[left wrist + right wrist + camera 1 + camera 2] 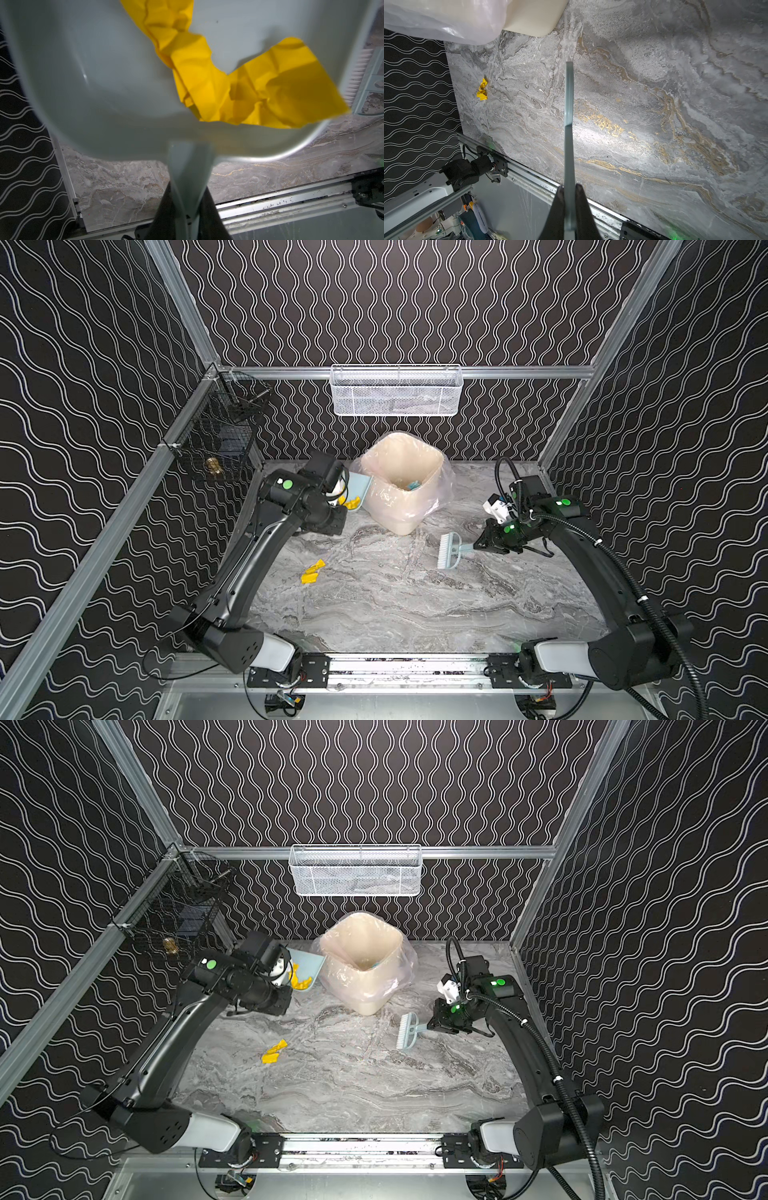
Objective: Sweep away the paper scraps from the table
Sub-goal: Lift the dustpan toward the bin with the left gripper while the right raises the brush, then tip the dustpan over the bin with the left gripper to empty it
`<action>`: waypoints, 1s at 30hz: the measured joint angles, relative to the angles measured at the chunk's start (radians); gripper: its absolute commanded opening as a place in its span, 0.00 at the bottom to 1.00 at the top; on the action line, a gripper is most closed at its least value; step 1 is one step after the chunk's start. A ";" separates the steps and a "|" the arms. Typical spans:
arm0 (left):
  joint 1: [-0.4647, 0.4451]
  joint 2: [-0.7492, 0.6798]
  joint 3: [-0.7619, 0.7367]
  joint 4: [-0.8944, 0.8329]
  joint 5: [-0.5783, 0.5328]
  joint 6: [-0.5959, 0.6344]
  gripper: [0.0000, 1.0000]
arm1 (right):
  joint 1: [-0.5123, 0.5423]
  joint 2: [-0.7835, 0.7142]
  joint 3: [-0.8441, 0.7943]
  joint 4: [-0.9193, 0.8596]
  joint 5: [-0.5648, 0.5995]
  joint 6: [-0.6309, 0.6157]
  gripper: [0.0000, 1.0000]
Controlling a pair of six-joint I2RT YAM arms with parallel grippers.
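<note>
A pale blue dustpan (pixel 83 83) hangs tilted above the table (pixel 415 605), just left of the bin. My left gripper (pixel 188 197) is shut on its handle. Crumpled yellow paper scraps (pixel 228 83) lie inside the pan, showing in both top views (pixel 351 502) (pixel 300 982). More yellow scraps (pixel 312 571) (pixel 274 1051) (pixel 482 92) lie on the marble at left centre. My right gripper (pixel 569 189) is shut on the handle of the pale blue brush (pixel 449 549) (pixel 408 1031), whose white bristles rest low over the table, right of the bin.
A cream bin (pixel 401 481) lined with a clear bag stands at the back centre, with a light blue scrap (pixel 413 485) inside. A white mesh basket (pixel 395 389) hangs on the back rail and a black wire basket (pixel 216 439) on the left rail.
</note>
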 measured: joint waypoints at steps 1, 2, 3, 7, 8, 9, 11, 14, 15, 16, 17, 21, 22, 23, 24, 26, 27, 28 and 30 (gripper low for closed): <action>0.015 0.021 0.027 -0.002 -0.002 0.014 0.00 | -0.001 -0.002 -0.001 0.000 0.000 0.000 0.00; 0.026 0.041 0.051 -0.003 -0.003 0.031 0.00 | -0.003 -0.004 -0.002 0.000 -0.001 0.002 0.00; 0.035 0.064 0.079 -0.007 -0.005 0.040 0.00 | -0.005 -0.006 -0.003 0.000 -0.004 0.005 0.00; 0.047 0.179 0.209 -0.034 -0.032 0.091 0.00 | -0.008 -0.017 -0.017 0.001 -0.016 0.026 0.00; 0.047 0.209 0.241 -0.042 -0.039 0.104 0.00 | -0.008 -0.018 -0.021 0.001 -0.018 0.026 0.00; 0.047 0.237 0.271 -0.050 -0.049 0.116 0.00 | -0.009 -0.019 -0.025 0.001 -0.021 0.026 0.00; 0.047 0.292 0.334 -0.072 -0.074 0.142 0.00 | -0.012 -0.020 -0.034 0.001 -0.022 0.027 0.00; 0.047 0.359 0.433 -0.105 -0.122 0.171 0.00 | -0.014 -0.029 -0.052 0.001 -0.022 0.030 0.00; 0.045 0.379 0.467 -0.113 -0.144 0.187 0.00 | -0.014 -0.032 -0.058 0.001 -0.023 0.031 0.00; 0.043 0.396 0.496 -0.121 -0.163 0.194 0.00 | -0.014 -0.035 -0.063 0.001 -0.023 0.033 0.00; 0.039 0.413 0.523 -0.128 -0.185 0.206 0.00 | -0.015 -0.037 -0.068 0.000 -0.023 0.033 0.00; 0.002 0.472 0.599 -0.140 -0.274 0.250 0.00 | -0.016 -0.038 -0.080 0.000 -0.023 0.033 0.00; -0.010 0.485 0.613 -0.142 -0.298 0.264 0.00 | -0.017 -0.038 -0.082 0.000 -0.023 0.033 0.00; -0.025 0.500 0.628 -0.144 -0.325 0.273 0.00 | -0.018 -0.038 -0.083 -0.001 -0.023 0.033 0.00; -0.042 0.515 0.642 -0.143 -0.356 0.283 0.00 | -0.019 -0.038 -0.084 -0.001 -0.023 0.033 0.00; -0.072 0.536 0.665 -0.142 -0.419 0.303 0.00 | -0.019 -0.038 -0.090 -0.001 -0.023 0.032 0.00; -0.088 0.544 0.672 -0.137 -0.455 0.324 0.00 | -0.019 -0.038 -0.095 -0.001 -0.023 0.032 0.00; -0.102 0.550 0.679 -0.132 -0.491 0.333 0.00 | -0.019 -0.038 -0.100 -0.002 -0.023 0.031 0.00; -0.129 0.559 0.686 -0.110 -0.568 0.373 0.00 | -0.019 -0.039 -0.114 -0.001 -0.023 0.029 0.00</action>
